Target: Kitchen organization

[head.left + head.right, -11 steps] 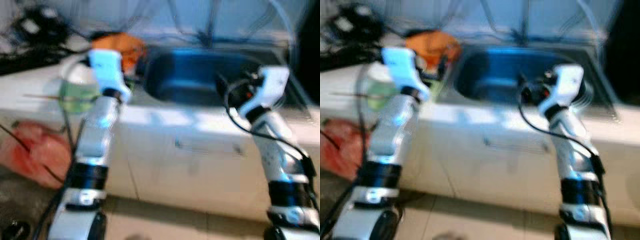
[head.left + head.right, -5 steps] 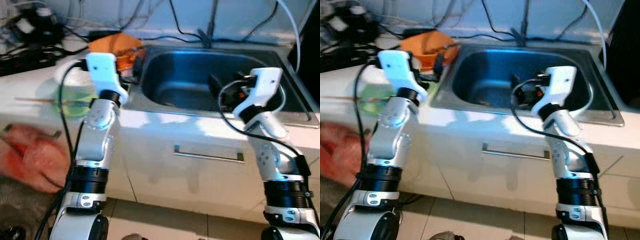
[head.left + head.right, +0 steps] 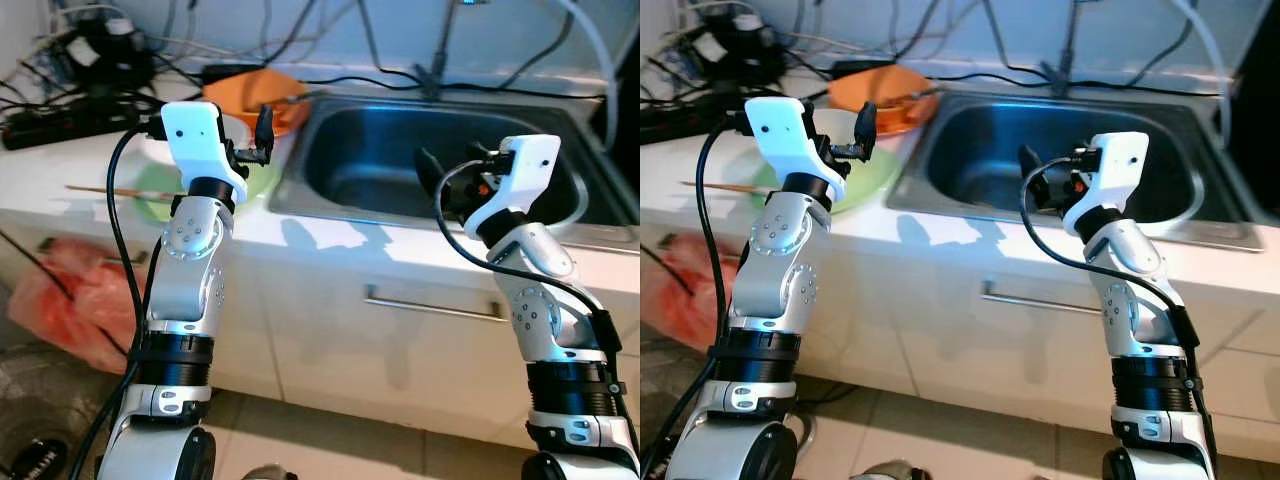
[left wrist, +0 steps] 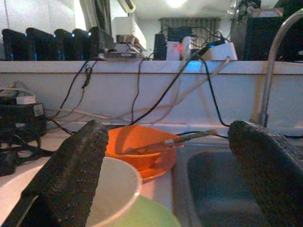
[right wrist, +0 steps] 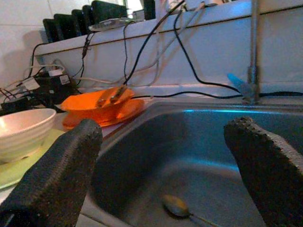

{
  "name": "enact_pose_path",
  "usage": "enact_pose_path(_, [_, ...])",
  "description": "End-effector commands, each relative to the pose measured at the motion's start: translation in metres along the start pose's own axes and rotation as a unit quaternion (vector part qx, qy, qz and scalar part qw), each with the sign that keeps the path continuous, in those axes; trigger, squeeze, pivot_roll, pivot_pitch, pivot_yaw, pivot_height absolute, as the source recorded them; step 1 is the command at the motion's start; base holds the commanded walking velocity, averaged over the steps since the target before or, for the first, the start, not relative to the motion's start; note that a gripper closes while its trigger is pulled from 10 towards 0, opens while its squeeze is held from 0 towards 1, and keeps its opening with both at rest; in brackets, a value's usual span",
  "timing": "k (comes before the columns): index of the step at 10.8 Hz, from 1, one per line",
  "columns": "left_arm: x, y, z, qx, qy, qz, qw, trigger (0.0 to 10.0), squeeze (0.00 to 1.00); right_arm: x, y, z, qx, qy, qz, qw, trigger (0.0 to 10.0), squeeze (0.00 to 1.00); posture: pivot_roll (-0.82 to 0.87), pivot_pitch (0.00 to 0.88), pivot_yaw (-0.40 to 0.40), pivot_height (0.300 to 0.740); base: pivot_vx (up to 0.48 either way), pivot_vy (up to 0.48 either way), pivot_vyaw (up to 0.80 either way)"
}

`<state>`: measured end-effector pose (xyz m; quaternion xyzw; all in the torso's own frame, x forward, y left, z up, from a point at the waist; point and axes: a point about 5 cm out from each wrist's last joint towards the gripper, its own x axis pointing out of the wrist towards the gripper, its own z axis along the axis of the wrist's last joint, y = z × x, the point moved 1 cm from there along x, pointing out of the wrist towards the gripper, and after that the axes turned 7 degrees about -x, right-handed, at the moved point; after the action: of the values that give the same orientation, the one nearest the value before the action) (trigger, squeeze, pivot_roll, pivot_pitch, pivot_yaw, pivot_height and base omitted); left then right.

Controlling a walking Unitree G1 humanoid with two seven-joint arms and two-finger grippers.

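My left gripper (image 3: 255, 140) is open above the counter, over a white bowl (image 4: 113, 184) that stands on a green plate (image 3: 855, 180). Chopsticks (image 3: 100, 189) lie across that plate. Just beyond, an orange bowl (image 4: 137, 142) holding utensils rests on an orange plate beside the steel sink (image 3: 300, 190). My right gripper (image 3: 432, 185) hovers open over the sink's front part with nothing between its fingers. At the basin's bottom lies a spoon (image 5: 177, 206).
A power strip and tangled cables (image 3: 70, 105) crowd the counter's far left. The faucet (image 5: 254, 47) rises behind the sink. From a cabinet handle at the left hangs a red plastic bag (image 3: 70, 300). A drawer handle (image 3: 435, 305) runs below the counter edge.
The head view has steadied from blur and shifted a little. Both arms keep about the same raised pose, with both grippers open.
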<state>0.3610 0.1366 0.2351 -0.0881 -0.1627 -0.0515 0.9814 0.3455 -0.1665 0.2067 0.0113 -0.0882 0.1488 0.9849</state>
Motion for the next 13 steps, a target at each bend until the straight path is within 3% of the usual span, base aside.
enact_pose_path(1, [0.003,0.003,0.003,0.004,0.001,0.003,1.0,10.0,0.0,0.002,0.003,0.003,0.001,-0.004,0.005,1.0,10.0,1.0,0.01,0.033,0.058,0.74,0.0,0.368,-0.8])
enact_pose_path(4, [0.004,0.003,0.002,0.004,0.006,0.004,1.0,10.0,0.0,0.002,0.003,0.003,0.001,-0.007,0.003,1.0,10.0,1.0,0.01,0.032,0.058,0.74,0.0,0.409,-0.68])
enact_pose_path(7, [0.003,0.004,-0.001,0.004,0.011,0.008,1.0,10.0,0.0,0.001,0.002,0.003,0.0,-0.006,0.003,1.0,10.0,1.0,0.01,0.033,0.054,0.74,0.0,0.48,0.0])
enact_pose_path(10, [0.002,0.003,0.001,0.01,0.003,0.011,1.0,10.0,0.0,0.001,0.002,0.003,-0.001,-0.006,0.003,1.0,10.0,1.0,0.01,0.034,0.053,0.74,0.0,0.0,0.0])
enact_pose_path(13, [0.0,0.018,0.008,0.044,-0.016,0.073,0.996,10.0,0.0,0.002,0.001,0.003,-0.003,-0.006,0.005,1.0,10.0,1.0,0.01,0.032,0.052,0.74,0.0,0.0,0.0])
